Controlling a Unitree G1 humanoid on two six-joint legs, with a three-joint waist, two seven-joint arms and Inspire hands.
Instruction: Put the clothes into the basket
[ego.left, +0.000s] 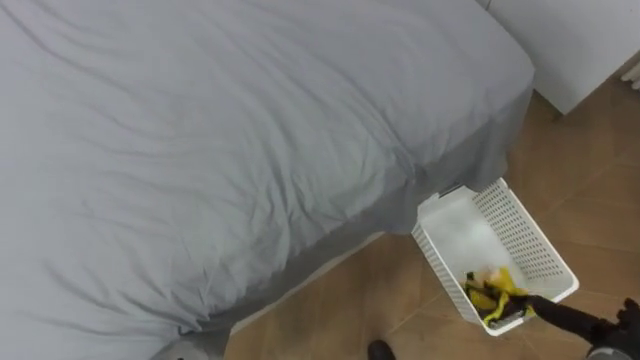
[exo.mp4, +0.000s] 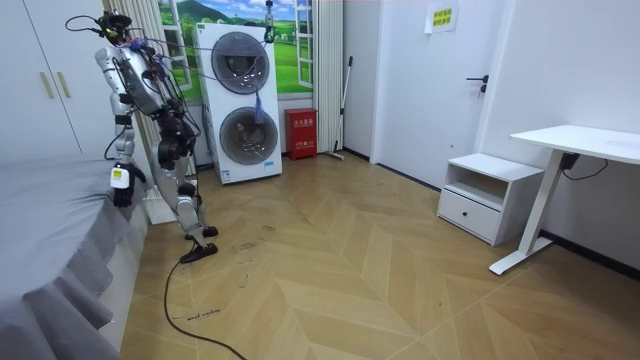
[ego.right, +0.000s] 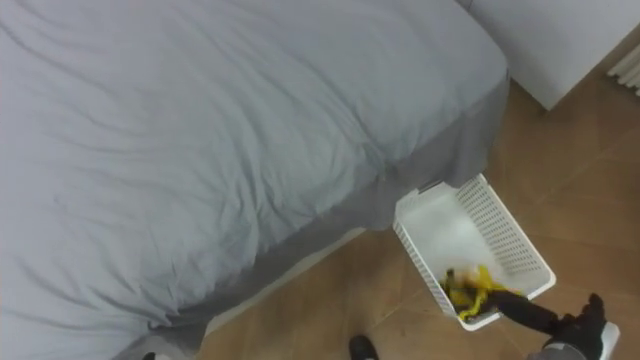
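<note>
The robot stands at the side of the bed (ego.left: 220, 130), near its corner. In the room view it is bent forward over the bed's edge, with the stacked washing machines (exo.mp4: 245, 105) behind it.

The right arm comes in from the lower right of the eye views with only the hand and wrist showing; a long dark cloth slants from the hand up and to the left into the basket. The right hand (ego.left: 518, 308) is outside the basket (ego.left: 520, 225), over the floor to the lower right of its near end. The hand is dark and is clear of the yellow cloth (ego.left: 492, 288), at the outer end of the dark cloth. I cannot tell if the fingers are closed on the dark cloth or lie loose on it.

The yellow cloth is inside the basket, in a small heap at the end nearest to the robot. The rest of the basket's bottom is bare and white. The basket is white with walls of fine holes. It stands on the floor with its far end against the hanging grey sheet at the bed's corner. A white cupboard (ego.left: 570, 40) is beyond that corner.
</note>
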